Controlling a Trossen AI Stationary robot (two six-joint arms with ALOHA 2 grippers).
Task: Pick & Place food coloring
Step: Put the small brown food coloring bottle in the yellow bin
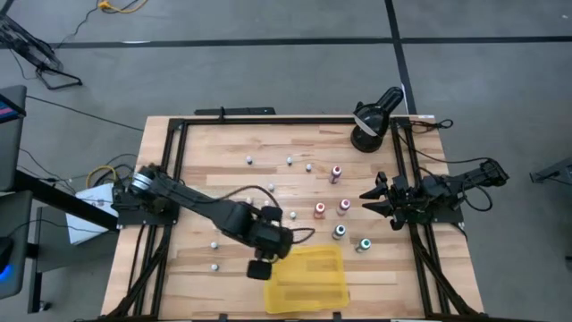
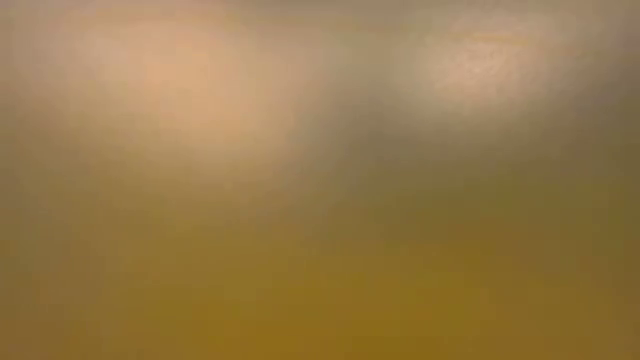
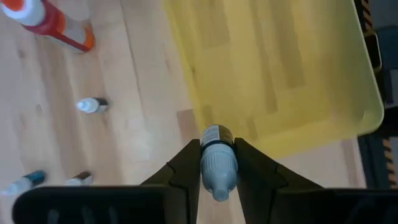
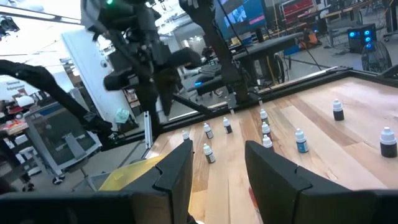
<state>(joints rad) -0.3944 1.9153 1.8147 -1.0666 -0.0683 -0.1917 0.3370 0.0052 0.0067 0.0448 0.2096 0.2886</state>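
My left gripper [image 1: 261, 266] hangs over the table at the left edge of the yellow tray [image 1: 308, 277], shut on one tiny food coloring bottle [image 3: 217, 158] with a pale cap. Several more food coloring bottles stand upright on the wooden table: coloured-cap ones at the centre right [image 1: 319, 210] [image 1: 340, 232] and white-capped ones farther left [image 1: 214, 245]. My right gripper [image 1: 371, 201] waits at the table's right edge, level and open, with nothing between its fingers [image 4: 180, 168]. My left gripper pinches the bottle between its two fingers at the cap end [image 3: 219, 163], one finger on each side. The fingers slant steeply down from above. The bottle is lifted clear, its cap toward the wrist and its dark body [image 3: 217, 134] pointing down at the tray's edge.
A black device [image 1: 374, 121] stands at the table's far right corner. Black frame rails [image 1: 170, 161] run along the table's sides. A red bottle with an orange-red cap stands on the wood beyond the tray's far edge. The tray [image 3: 280, 62] sits at the near edge.
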